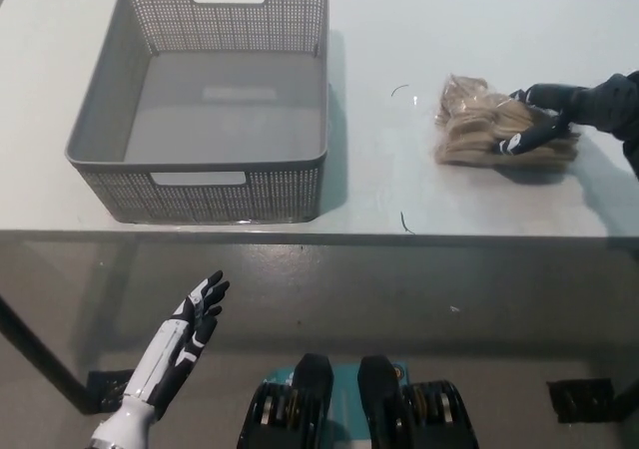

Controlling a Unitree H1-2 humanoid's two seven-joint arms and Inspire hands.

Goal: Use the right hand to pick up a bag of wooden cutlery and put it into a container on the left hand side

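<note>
The right hand (547,118) rests open on the cutlery bag (479,130).
The bag lies on the worktop (399,30), right of the basket (200,160); left hand (196,314) low, fingers released.

the basket (200,196) is mid grey, its walls dotted with a fine grid of small holes, its floor plain. the table (379,30) under it is plain off-white, with thin dark flecks (405,223) right of the basket. further right, the bag of wooden cutlery (477,130) shows light tan through clear film; the right hand (559,110) is black. below the basket, the left hand (193,317) is white with black patches.
</note>
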